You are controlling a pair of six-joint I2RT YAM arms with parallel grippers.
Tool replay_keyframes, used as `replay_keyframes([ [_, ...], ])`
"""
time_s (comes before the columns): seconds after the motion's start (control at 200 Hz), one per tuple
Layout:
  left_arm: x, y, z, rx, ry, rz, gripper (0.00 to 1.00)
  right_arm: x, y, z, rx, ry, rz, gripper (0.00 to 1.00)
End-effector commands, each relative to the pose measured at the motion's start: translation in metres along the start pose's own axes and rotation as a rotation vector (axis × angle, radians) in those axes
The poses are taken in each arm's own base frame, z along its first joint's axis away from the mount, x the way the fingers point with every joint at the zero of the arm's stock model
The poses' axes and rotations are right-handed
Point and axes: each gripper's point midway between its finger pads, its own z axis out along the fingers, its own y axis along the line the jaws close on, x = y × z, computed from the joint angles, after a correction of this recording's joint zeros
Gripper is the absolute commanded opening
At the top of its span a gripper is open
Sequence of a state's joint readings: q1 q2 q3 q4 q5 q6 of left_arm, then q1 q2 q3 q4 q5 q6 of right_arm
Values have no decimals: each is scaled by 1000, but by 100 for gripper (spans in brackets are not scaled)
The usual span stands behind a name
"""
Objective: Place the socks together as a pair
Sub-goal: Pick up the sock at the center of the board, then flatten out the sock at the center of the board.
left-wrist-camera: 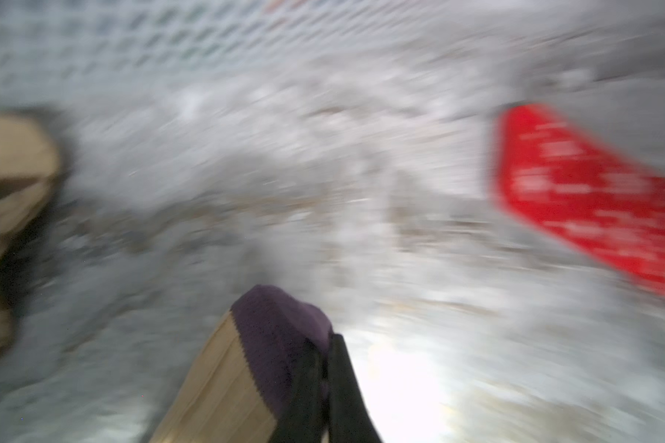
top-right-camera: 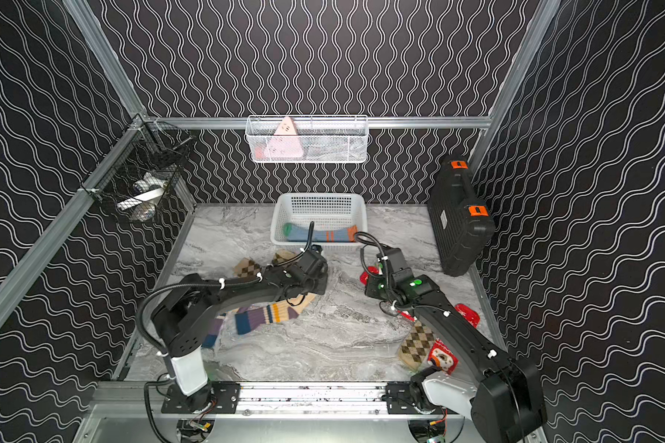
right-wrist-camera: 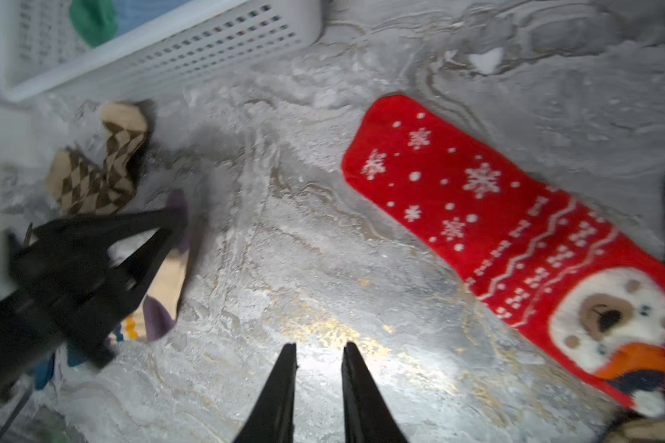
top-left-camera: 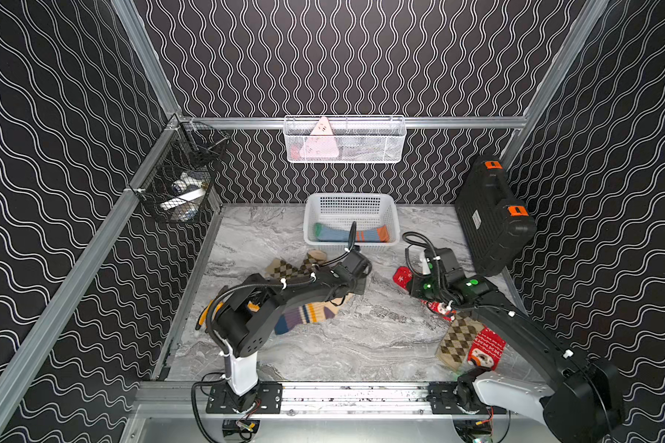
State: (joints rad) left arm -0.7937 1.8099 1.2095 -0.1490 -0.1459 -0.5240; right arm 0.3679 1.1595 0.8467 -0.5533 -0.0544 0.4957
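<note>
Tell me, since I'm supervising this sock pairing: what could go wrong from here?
The left tool pinches the striped sock only by its purple toe, so it may slip out when lifted. The right tool, empty, hangs near the left one, so the arms might bump.

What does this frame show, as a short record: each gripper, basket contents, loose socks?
left gripper: shut on striped sock, at its purple toe
right gripper: open, empty, over bare table
white basket: blue orange-striped sock inside; one or two unclear
loose on table: argyle sock near basket, red snowflake sock
also loose: second argyle sock, second red sock, side by side
</note>
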Motion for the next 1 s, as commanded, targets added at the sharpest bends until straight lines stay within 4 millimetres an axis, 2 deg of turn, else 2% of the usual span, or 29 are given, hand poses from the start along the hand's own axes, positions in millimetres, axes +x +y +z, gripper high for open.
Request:
replay_keyframes([
  [0.0,-18,-75,-39,214,-46,-3,2,-6,4,-6,-79,3,16,23],
  [0.045,-22,-100,-57,282,-69,5,2,-9,2,-10,-79,-3,22,23],
  [0.105,-27,-122,-78,368,-105,-6,2,-13,0,-16,-77,-16,23,23],
  [0.15,-30,-130,-96,430,-134,-37,2,-15,-1,-20,-76,-26,24,23],
  [0.22,-23,-124,-114,484,-150,-87,2,-16,0,-24,-89,-38,26,23],
  [0.32,-11,-92,-132,452,-187,-131,1,-14,2,-24,-111,-34,25,22],
  [0.45,14,-25,-141,354,-210,-209,0,-9,4,-15,-130,-5,31,22],
  [0.595,64,63,-122,127,-158,-268,0,-6,12,-7,-175,33,32,22],
  [0.675,91,100,-112,44,-135,-306,0,-3,14,0,-190,60,31,22],
  [0.781,112,126,-103,8,-126,-361,0,5,19,11,-212,124,26,24],
  [0.921,122,135,-91,-18,-108,-371,1,22,29,30,-185,186,-23,27],
  [0.996,126,141,-84,-47,-99,-373,2,37,37,41,-153,219,-76,28],
])
